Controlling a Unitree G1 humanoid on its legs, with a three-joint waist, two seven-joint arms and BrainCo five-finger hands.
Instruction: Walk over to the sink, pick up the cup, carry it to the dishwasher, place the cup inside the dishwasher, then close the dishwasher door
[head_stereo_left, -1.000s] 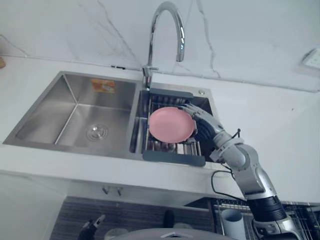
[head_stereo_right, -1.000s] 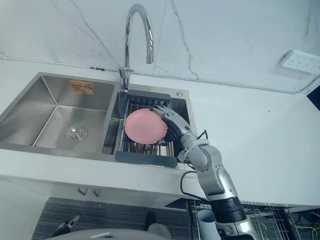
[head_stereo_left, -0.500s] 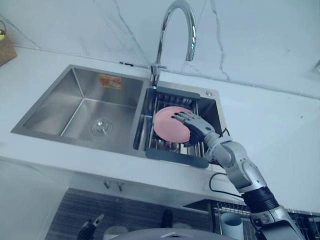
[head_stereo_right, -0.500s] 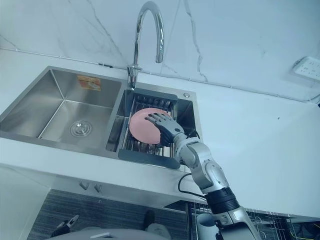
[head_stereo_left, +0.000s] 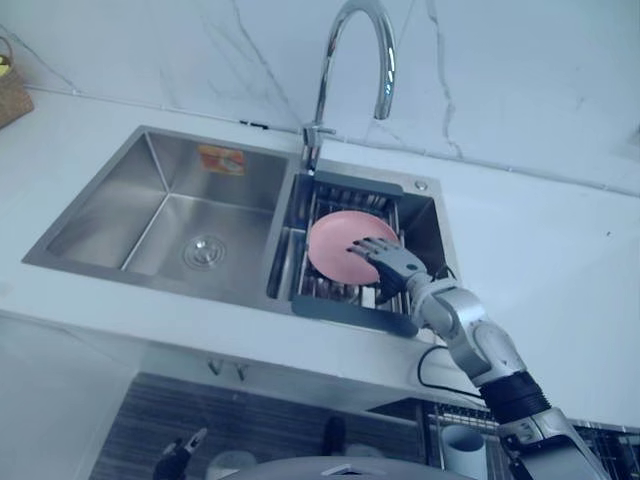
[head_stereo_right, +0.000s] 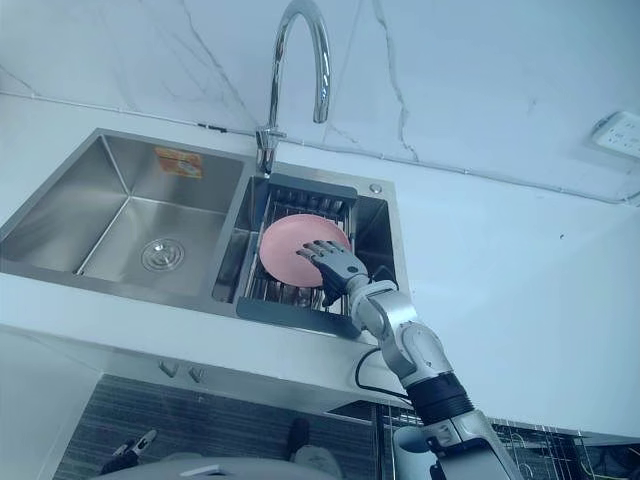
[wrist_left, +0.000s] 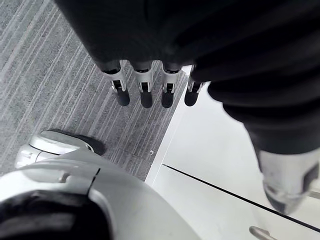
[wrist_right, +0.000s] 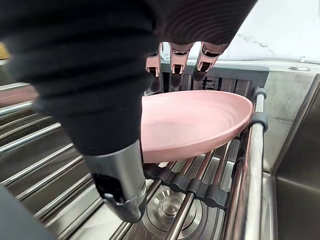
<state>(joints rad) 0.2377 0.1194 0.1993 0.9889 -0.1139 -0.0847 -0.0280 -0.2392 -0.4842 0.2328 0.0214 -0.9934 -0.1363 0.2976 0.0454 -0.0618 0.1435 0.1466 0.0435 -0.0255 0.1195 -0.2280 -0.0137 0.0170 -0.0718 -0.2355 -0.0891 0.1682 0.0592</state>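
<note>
White table (head_stereo_left: 540, 230), sink (head_stereo_left: 150, 215): in the right basin the wire rack (head_stereo_left: 350, 312) carries the pink dish (head_stereo_left: 335, 245), which is shallow and no cup, but I take it as the task's piece. Since a second ago my right robot hand (head_stereo_left: 385, 262) has swung from beside the dish's right rim to over its near side, with fingers spread straight across it, thumb low by the near rim, nothing clamped. Judgement: the pickup is under way and closing on the rim comes next; my left robot hand (wrist_left: 145, 87) hangs slack-fingered over the floor.
</note>
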